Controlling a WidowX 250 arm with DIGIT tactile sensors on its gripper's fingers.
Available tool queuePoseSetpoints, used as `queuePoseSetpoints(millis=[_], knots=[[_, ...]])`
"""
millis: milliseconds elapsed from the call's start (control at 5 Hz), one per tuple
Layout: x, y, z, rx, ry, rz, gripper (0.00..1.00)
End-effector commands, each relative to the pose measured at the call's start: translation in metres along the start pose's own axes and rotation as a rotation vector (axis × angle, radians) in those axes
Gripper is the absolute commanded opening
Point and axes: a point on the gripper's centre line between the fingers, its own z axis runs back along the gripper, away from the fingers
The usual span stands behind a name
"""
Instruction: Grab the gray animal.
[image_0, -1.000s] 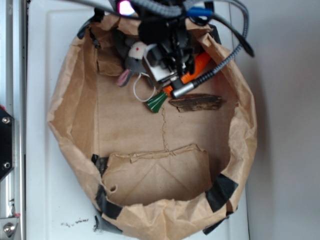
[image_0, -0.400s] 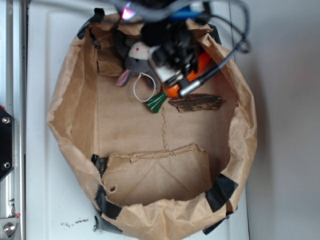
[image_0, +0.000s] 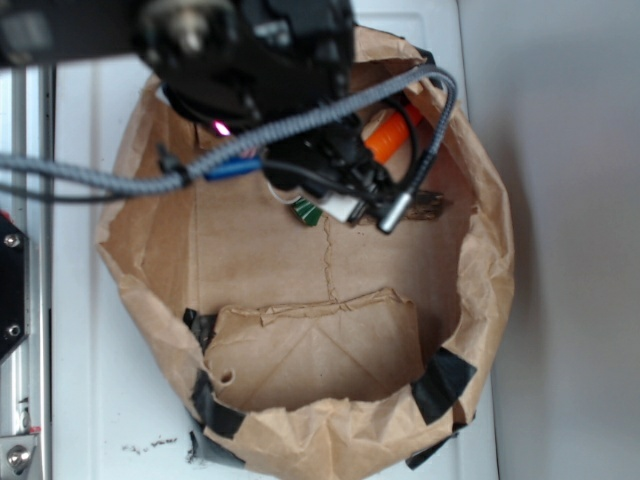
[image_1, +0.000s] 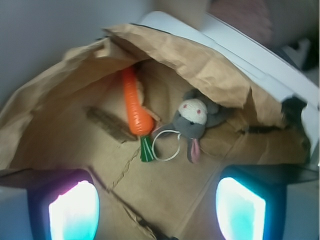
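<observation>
- In your wrist view, the left finger (image_1: 70, 207) sits in the bottom left corner, glowing pink and white
- A flat brown bark piece (image_1: 111, 125) lies on the floor of the paper bag (image_1: 45, 120), a little to the right of that
- Just beside the bark you see the orange carrot (image_1: 134, 105), with its green top (image_1: 146, 151) pointing toward you
- A thin white ring (image_1: 166, 146) lies just beside the green top, and it looks joined to the gray animal (image_1: 192, 122)
- The gray animal lies right of the carrot, under the folded bag wall, with its white face up and a pink ear hanging down
- The right finger (image_1: 242, 207) glows blue in the bottom right corner
- Your gripper (image_1: 156, 207) is spread wide and holds nothing; the gray animal is well apart from both fingers
- In the outside view, the black arm (image_0: 260, 70) and its gray cable (image_0: 120, 180) cover the top of the bag, so you cannot see the gray animal there
- Only a bit of the carrot and its green top peek out from under the arm
</observation>
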Motion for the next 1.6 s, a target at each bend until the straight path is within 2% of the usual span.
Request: queuePoseSetpoints(millis=[0, 200, 400, 1000, 1200, 1400], knots=[[0.021, 0.012, -0.041, 0.148, -0.026, 0.192, 1.0], [0.042, 0.027, -0.053, 0.174, -0.043, 0.261, 1.0], [0.045, 0.033, -0.041, 0.159, -0.026, 0.202, 1.0], [0.045, 0.033, -0.041, 0.159, -0.026, 0.202, 1.0], [0.05, 0.034, -0.055, 0.155, -0.025, 0.345, 1.0], [0.053, 0.039, -0.066, 0.151, -0.073, 0.491, 1.0]])
